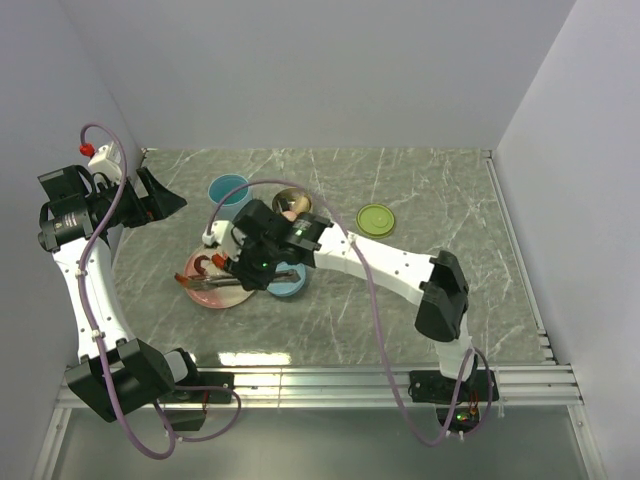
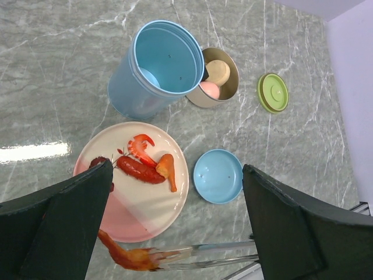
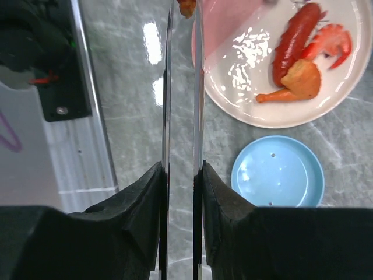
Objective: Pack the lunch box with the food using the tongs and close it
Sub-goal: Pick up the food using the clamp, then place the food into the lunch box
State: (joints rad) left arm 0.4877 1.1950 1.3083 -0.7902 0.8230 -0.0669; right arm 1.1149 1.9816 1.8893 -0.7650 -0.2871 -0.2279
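Observation:
The silver tongs (image 3: 167, 87) run up between the fingers of my right gripper (image 3: 180, 169), which is shut on their two arms. Their tips pinch an orange-brown drumstick just past the left rim of the pink-and-cream plate (image 2: 145, 204). On the plate lie a shrimp (image 2: 140, 146), a red sausage (image 2: 140, 170) and an orange drumstick (image 2: 166, 168). The lunch box shows as a tall blue container (image 2: 154, 67) and a gold tier (image 2: 230, 96) holding a beige egg (image 2: 218, 73). My left gripper (image 2: 178, 175) hangs wide open to the back left of the plate, holding nothing.
A round blue lid (image 2: 218, 175) lies right of the plate and a green lid (image 2: 273, 92) lies right of the gold tier. The right arm (image 1: 380, 265) stretches across the table's middle. A metal rail (image 3: 87, 116) runs along the near edge.

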